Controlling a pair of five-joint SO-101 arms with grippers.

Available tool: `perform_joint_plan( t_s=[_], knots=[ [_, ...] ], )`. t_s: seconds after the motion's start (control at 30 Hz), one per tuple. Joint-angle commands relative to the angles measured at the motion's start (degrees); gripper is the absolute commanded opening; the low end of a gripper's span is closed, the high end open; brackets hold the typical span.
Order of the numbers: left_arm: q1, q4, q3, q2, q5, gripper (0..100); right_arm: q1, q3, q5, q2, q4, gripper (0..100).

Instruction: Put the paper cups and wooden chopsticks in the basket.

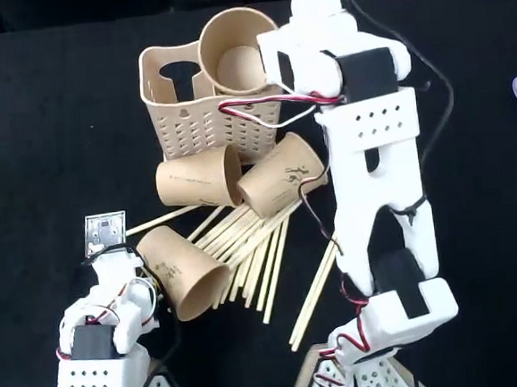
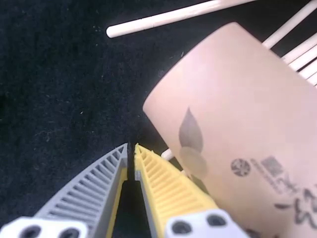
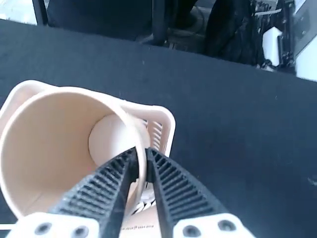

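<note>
High view: the right gripper [image 3: 140, 159] pinches the rim of a paper cup [image 1: 234, 52], which is tilted over the right end of the basket [image 1: 201, 119]. A second cup [image 1: 199, 178] and a third cup [image 1: 282, 175] lie on their sides just near of the basket, touching the fanned wooden chopsticks [image 1: 256, 247]. The left gripper [image 2: 131, 148] has its fingers pressed together on nothing, just beside a fourth cup [image 1: 180, 271] that lies on the chopsticks' left side.
</note>
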Motion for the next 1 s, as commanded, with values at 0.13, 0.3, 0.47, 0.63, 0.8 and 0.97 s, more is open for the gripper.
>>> perform_joint_plan(
  t_s=[0.13,0.3,0.47,0.63,0.8,0.97],
  knots=[
    [0.5,0.3,1.0,-0.3,0.4,3,-1.2,-0.6,-0.6,0.3,1.5,12.6],
    [0.5,0.3,1.0,-0.3,0.4,3,-1.3,-2.7,-0.5,-0.8,1.2,33.5],
    [0.5,0.3,1.0,-0.3,0.4,3,-1.2,-9.8,-0.4,-4.9,3.5,28.3],
    [0.9,0.3,1.0,-0.3,0.2,3,-1.0,-13.0,-0.2,-9.5,16.4,21.9],
    [0.9,0.3,1.0,-0.3,0.2,3,2.9,1.2,1.4,-11.6,20.1,18.8],
    [0.9,0.3,1.0,-0.3,0.2,3,5.3,22.1,7.5,-15.2,19.0,19.2]
  ],
)
